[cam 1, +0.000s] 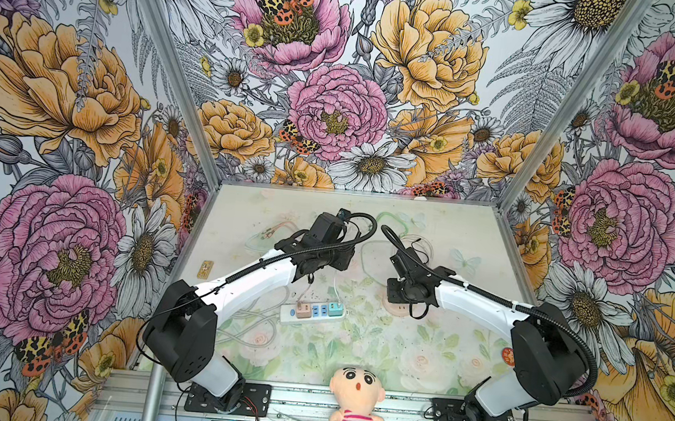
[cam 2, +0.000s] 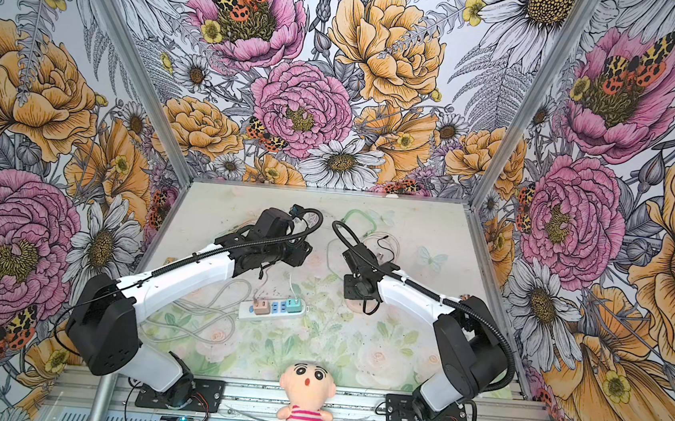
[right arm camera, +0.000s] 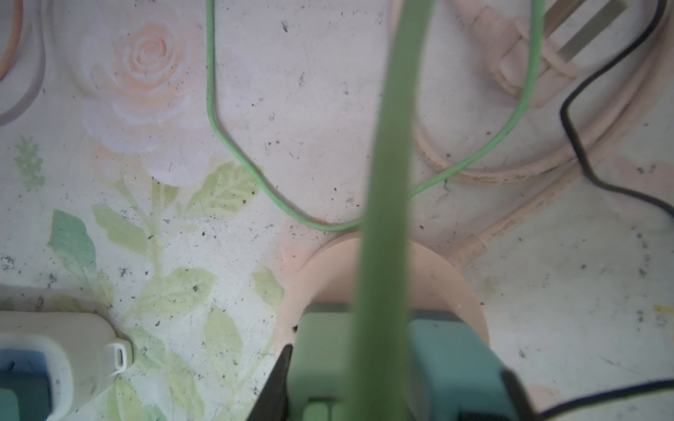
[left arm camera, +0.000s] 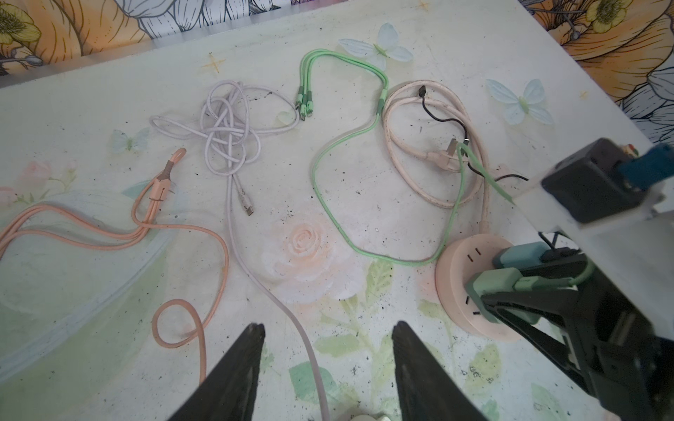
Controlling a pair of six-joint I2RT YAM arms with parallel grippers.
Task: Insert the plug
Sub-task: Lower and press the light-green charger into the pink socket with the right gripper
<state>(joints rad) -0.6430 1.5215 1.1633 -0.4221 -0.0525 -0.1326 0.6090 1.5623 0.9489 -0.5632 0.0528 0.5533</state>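
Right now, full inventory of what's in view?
round socket: 1, pink, on the table, right of centre
green adapter: 1, green, on the round socket
blue adapter: 1, blue, on the round socket beside it
power strip: 1, white, mid-table, coloured plugs in it
green cable: 1, green, looped, leads to the green adapter
orange cable: 1, orange, far side, left
white cable: 1, white, tangled, between orange and green cables
pink cord: 1, pink, coiled, plug lying free
black cable: 1, black, thin, across the pink cord
plush doll: 1, pink-striped, front edge
left gripper: 1, black, open, above the white cable
right gripper: 1, black, open, at the green and blue adapters
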